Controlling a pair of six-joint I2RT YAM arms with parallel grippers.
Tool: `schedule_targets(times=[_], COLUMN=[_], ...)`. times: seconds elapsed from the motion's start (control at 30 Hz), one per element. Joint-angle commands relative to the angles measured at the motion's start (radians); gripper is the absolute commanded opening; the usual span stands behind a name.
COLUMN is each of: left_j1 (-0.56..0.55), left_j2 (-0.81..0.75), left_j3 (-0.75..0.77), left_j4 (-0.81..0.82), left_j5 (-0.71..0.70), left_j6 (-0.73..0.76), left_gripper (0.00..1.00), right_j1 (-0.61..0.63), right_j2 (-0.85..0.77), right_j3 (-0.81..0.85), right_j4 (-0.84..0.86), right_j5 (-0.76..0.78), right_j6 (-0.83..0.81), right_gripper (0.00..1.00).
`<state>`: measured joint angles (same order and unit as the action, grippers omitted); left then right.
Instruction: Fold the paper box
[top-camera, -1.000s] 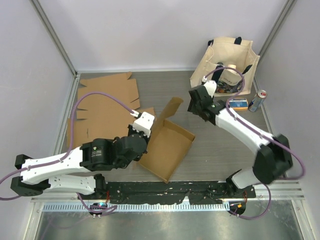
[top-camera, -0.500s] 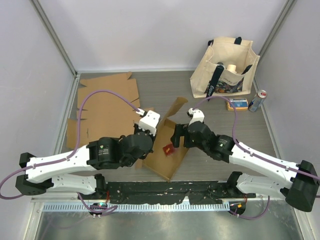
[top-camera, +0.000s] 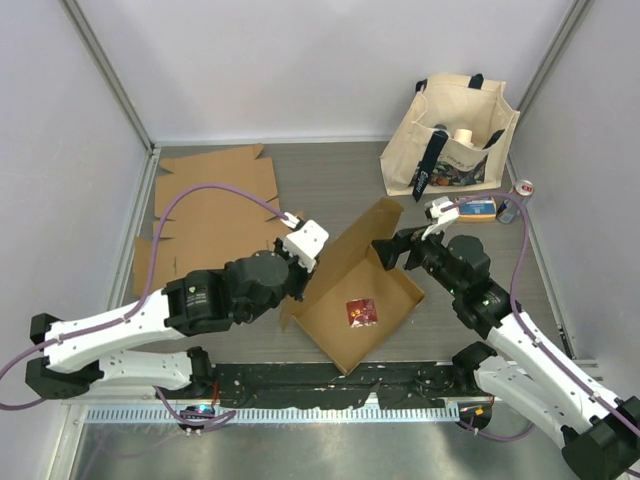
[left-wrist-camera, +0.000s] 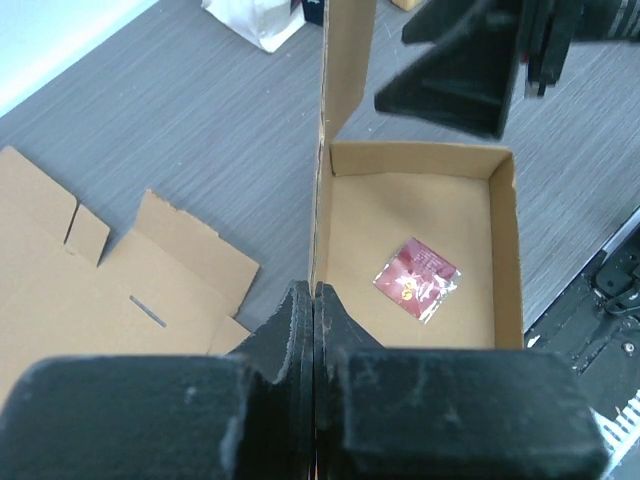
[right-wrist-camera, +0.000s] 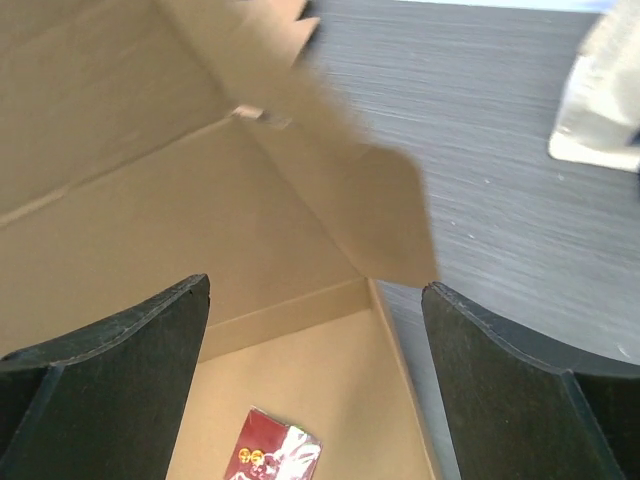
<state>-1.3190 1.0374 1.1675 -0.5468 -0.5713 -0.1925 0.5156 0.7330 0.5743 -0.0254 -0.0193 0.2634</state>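
Note:
The brown paper box (top-camera: 330, 310) lies open in the middle of the table with its lid flap (top-camera: 355, 245) raised. A small red packet (top-camera: 361, 311) lies inside it, also seen in the left wrist view (left-wrist-camera: 415, 279) and the right wrist view (right-wrist-camera: 277, 449). My left gripper (top-camera: 296, 268) is shut on the box's raised lid flap, its fingers (left-wrist-camera: 345, 330) pinching the cardboard edge. My right gripper (top-camera: 392, 251) is open and empty, hovering at the box's far right corner beside the raised lid (right-wrist-camera: 150, 150).
Flat cardboard sheets (top-camera: 205, 215) lie at the back left. A canvas tote bag (top-camera: 455, 140) with items stands at the back right, with a small box (top-camera: 477, 207) and a can (top-camera: 516, 200) beside it. A black rail (top-camera: 330, 380) runs along the near edge.
My right arm swung in over the box, left the red packet inside, and drew back to the right. The box shifted and its lid flap now stands higher. My left gripper kept its hold.

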Motion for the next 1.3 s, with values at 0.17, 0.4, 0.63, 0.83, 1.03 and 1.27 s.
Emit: schedule_targets(times=[0.17,0.4,0.63,0.83,1.03,1.27], left_j1=[0.196,0.234,0.236,0.242,0.257,0.271], left_j2=[-0.094,-0.120,-0.106,-0.057,-0.040,-0.007], left_j3=[-0.045,-0.049,-0.032,0.014,0.020,0.032], left_j4=[0.097,0.082,0.064,0.044,0.068,0.130], left_j5=[0.357,0.525,0.542,0.522,0.449,0.122], left_j6=[0.185,0.238,0.297,0.340,0.318,0.078], left_gripper=[0.00,0.00,0.00,0.00,0.07,0.82], right_j1=[-0.003,-0.002,-0.095,-0.115,-0.120,-0.120], right_j2=[-0.152,0.075,0.319,0.393,0.327,0.226], right_j3=[-0.081,0.292,0.593,0.627,0.541,0.411], right_j4=[0.216,-0.111,-0.451,-0.507,-0.381,-0.219], right_j5=[-0.084,-0.234,-0.310,-0.545,-0.457,-0.114], right_j6=[-0.213,-0.415,-0.578,-0.561,-0.500,-0.426], right_gripper=[0.95,0.95,0.93,0.81,0.36,0.02])
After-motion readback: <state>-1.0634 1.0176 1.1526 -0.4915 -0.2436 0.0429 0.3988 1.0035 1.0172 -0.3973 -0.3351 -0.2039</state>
